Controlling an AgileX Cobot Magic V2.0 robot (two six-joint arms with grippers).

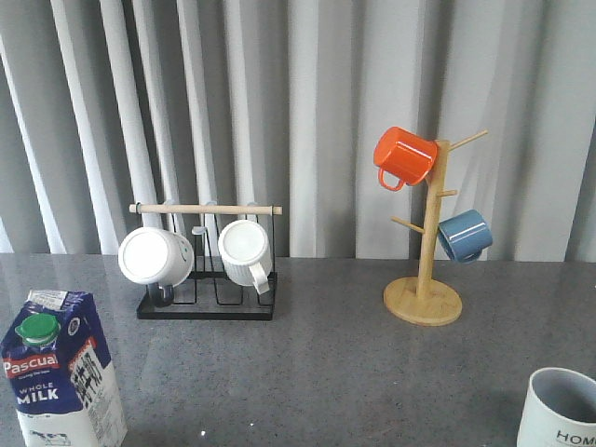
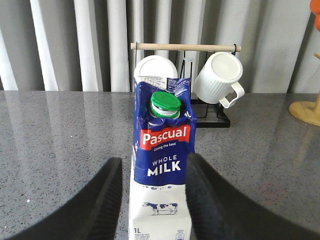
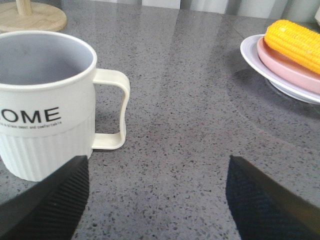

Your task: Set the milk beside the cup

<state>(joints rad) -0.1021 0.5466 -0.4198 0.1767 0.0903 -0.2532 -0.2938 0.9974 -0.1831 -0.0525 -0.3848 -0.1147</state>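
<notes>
The milk (image 1: 60, 382), a blue-and-white carton with a green cap, stands upright at the front left of the table. In the left wrist view the milk (image 2: 161, 170) stands between the fingers of my open left gripper (image 2: 152, 167). One finger (image 2: 200, 185) is at the carton's edge and the other stands a little apart from it. The cup (image 1: 559, 410), pale ribbed with "HOME" on it, stands at the front right. My right gripper (image 3: 157, 172) is open and empty over bare table, with the cup (image 3: 45, 100) just beyond one finger. Neither gripper shows in the front view.
A black wire rack (image 1: 207, 307) with two plain white mugs stands behind the milk. A wooden mug tree (image 1: 424, 298) holds an orange mug (image 1: 405, 156) and a blue mug (image 1: 464, 235). A plate (image 3: 260, 65) with corn (image 3: 292, 37) lies beyond the right gripper.
</notes>
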